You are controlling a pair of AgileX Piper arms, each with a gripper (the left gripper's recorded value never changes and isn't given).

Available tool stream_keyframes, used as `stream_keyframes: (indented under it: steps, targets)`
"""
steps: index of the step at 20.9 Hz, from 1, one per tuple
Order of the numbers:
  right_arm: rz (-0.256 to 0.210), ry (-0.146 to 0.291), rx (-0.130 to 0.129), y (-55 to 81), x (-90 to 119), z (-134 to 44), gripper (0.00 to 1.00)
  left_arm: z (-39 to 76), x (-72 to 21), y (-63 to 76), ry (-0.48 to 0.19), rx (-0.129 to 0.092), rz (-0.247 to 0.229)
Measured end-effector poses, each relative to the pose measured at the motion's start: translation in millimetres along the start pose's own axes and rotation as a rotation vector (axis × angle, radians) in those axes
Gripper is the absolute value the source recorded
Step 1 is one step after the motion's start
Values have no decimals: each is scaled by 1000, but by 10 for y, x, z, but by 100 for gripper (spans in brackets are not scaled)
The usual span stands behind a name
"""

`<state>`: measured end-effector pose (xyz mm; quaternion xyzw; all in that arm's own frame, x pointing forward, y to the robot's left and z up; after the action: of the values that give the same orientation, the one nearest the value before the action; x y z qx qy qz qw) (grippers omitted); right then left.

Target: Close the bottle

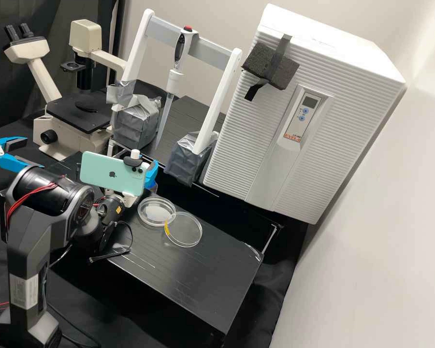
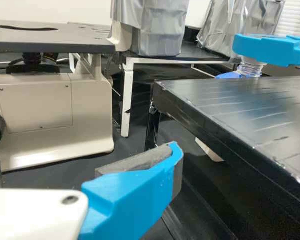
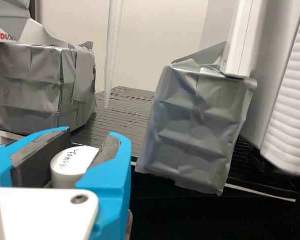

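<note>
High view: L gripper (image 1: 29, 153) is seen at far left, fingers spread, nothing held. R gripper (image 1: 151, 174) is partly hidden behind a phone (image 1: 112, 173), over the bench (image 1: 203, 275) near its back edge. Two dishes (image 1: 157, 211) are lying touching, just beside it.
L wrist view: bottle (image 2: 251, 67) neck is seen on far side of bench, directly under R gripper.
R wrist view: white cap (image 3: 70, 165) is pinched betw. R gripper's pads. Pipette (image 3: 111, 50) tip is hung behind.
</note>
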<state>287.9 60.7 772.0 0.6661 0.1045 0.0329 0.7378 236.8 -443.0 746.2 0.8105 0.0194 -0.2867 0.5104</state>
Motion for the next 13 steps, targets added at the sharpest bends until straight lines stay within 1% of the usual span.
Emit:
stream_keyframes:
  steps: [2,3,8,11,13]
  targets:
    - [-1,-5,2,-6,-9,8,0,0,0,0,0,0,0]
    - [0,-7,3,-4,-9,9,100,0,0,0,0,0,0]
    - [1,-8,3,-3,-9,10,100,0,0,0,0,0,0]
    - [-1,-21,10,-17,-31,21,100,0,0,0,0,0,0]
    - [-6,-22,10,-30,-42,21,100,0,0,0,0,0,0]
